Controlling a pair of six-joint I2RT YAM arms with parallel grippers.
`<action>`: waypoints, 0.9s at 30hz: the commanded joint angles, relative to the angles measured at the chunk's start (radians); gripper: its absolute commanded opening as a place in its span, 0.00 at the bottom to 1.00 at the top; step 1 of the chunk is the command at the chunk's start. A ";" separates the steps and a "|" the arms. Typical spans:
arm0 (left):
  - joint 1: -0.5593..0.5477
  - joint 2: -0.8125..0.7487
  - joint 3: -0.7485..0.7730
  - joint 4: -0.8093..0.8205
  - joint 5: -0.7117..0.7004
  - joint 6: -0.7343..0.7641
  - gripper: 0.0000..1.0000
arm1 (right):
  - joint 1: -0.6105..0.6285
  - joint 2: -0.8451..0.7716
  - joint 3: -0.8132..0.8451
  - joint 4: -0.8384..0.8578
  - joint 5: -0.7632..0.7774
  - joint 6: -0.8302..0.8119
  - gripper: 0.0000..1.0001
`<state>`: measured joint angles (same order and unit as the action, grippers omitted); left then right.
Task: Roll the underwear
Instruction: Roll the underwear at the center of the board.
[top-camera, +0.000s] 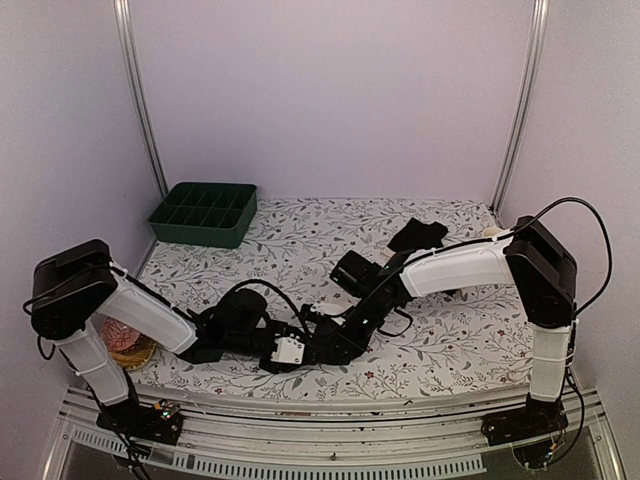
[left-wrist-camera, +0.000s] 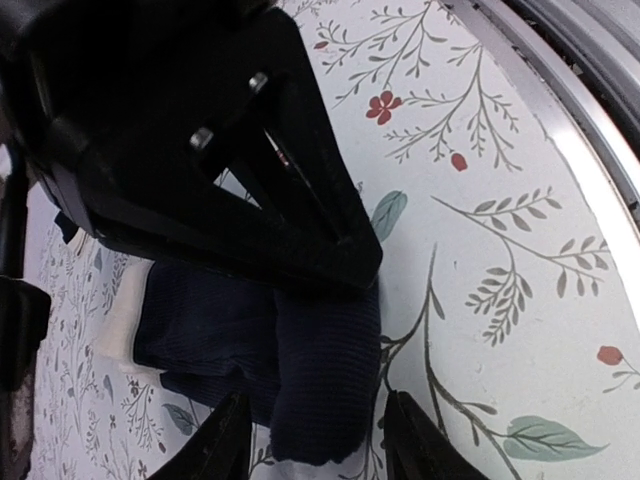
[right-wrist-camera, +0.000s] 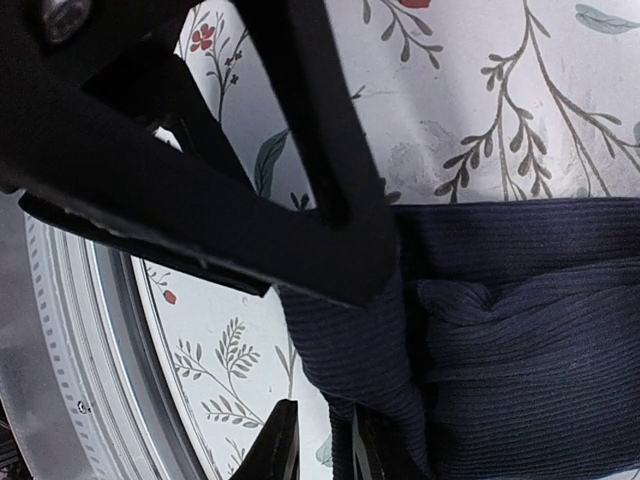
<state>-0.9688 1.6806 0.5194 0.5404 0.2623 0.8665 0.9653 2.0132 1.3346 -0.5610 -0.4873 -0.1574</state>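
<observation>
Underwear (left-wrist-camera: 320, 370) mid-roll at the near edge of the table (top-camera: 300, 240).
The right gripper (right-wrist-camera: 325, 450) was clamped on a folded edge of the navy cloth. The left gripper (left-wrist-camera: 318, 445) stood apart, its jaws straddling the bundled end without clearly pinching it. To roll well, I judged, the right should pin the fold low and taut while the left turned the bundle evenly; otherwise the loose fold could spring open. Farther back lay a black pair (top-camera: 418, 234), then the tray (top-camera: 203, 213).
</observation>
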 joint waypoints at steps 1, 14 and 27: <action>-0.013 0.034 0.052 -0.012 -0.030 -0.028 0.47 | -0.010 0.024 0.013 -0.008 0.023 -0.009 0.20; -0.013 0.095 0.135 -0.205 0.036 -0.024 0.07 | -0.009 -0.008 -0.009 0.012 0.070 -0.017 0.20; 0.110 0.202 0.419 -0.669 0.366 -0.127 0.00 | 0.106 -0.251 -0.300 0.279 0.362 -0.165 0.29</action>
<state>-0.9138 1.8408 0.8688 0.0914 0.4583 0.8055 0.9970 1.8557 1.1320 -0.4221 -0.2798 -0.2245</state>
